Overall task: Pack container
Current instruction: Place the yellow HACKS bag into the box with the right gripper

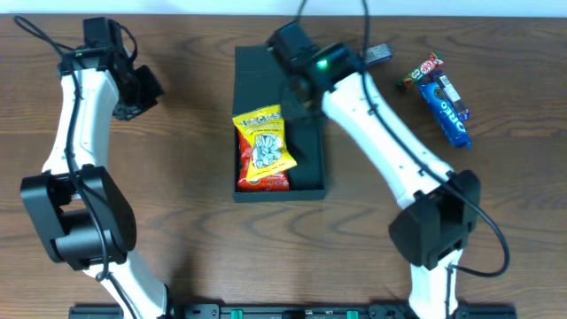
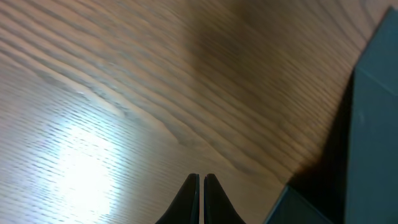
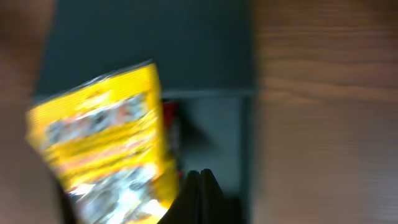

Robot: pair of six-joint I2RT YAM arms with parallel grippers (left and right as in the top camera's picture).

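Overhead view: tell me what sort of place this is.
Probably a robotics lab bench: a left arm and a right arm stand at a wood-grain table, and snacks are staged for packing, a yellow snack packet inside the dark teal container, an Oreo packet lying apart.

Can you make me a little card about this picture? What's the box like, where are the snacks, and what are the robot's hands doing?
container: dark green box, lid flap open, middle of the table
inside the container: yellow packet lying on top of a red packet
outside the container: blue Oreo packet and a red bar, on the robot's right side
left gripper: shut, holding nothing, over bare wood beside the container
right gripper: shut, holding nothing, over the container
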